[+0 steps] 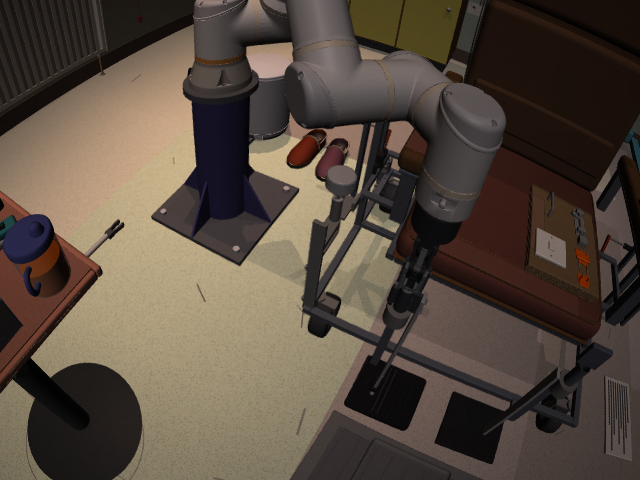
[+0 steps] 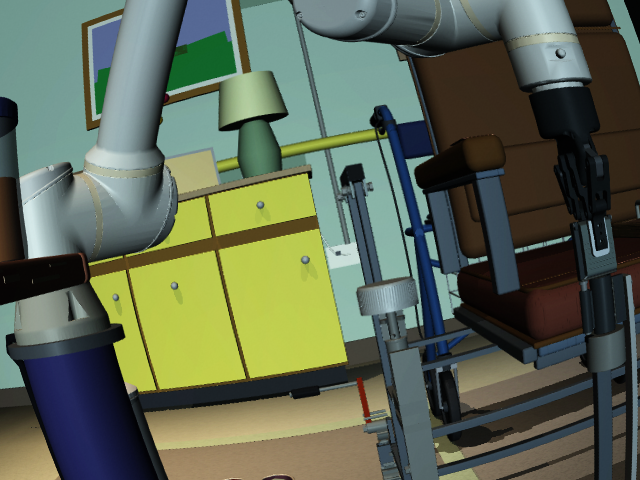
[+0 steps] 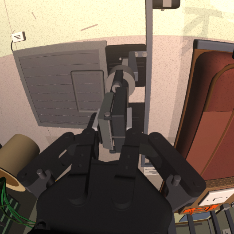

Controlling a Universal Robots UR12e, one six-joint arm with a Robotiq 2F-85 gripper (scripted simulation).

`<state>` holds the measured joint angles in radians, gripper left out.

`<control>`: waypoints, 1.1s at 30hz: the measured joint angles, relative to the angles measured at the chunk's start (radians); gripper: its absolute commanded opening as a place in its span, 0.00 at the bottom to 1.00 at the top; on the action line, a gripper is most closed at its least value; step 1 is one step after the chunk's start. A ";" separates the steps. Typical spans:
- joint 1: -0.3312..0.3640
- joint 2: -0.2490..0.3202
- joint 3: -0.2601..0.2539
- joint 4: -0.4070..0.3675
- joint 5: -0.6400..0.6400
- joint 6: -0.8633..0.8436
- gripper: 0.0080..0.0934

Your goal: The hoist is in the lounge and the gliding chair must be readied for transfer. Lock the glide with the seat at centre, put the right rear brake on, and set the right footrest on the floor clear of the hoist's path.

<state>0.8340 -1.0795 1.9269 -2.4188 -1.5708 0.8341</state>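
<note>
At the front of the brown gliding chair point(image 1: 517, 227), the right footrest's upright hanger post point(image 1: 400, 315) is held at its top by my gripper point(image 3: 113, 124), which is closed on its grey block. The post runs down through a grey collar point(image 2: 604, 349) to a black footplate point(image 1: 385, 392) lying on the floor. A second black footplate point(image 1: 468, 426) lies beside it on its own arm. A knurled grey knob point(image 2: 387, 295) stands on the chair frame's front corner post. A red brake lever point(image 2: 363, 398) sticks up low by the frame.
The chair's grey front crossbar point(image 1: 444, 369) lies just below my gripper. A grey mat point(image 3: 64, 86) lies on the floor in front of the footplates. My pedestal point(image 1: 222, 170), two slippers point(image 1: 318, 150) and a side table point(image 1: 31, 279) stand to the left.
</note>
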 measured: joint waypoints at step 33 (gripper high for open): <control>0.000 0.000 0.000 0.000 0.000 0.228 0.00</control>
<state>0.8340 -1.0796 1.9270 -2.4186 -1.5706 1.0620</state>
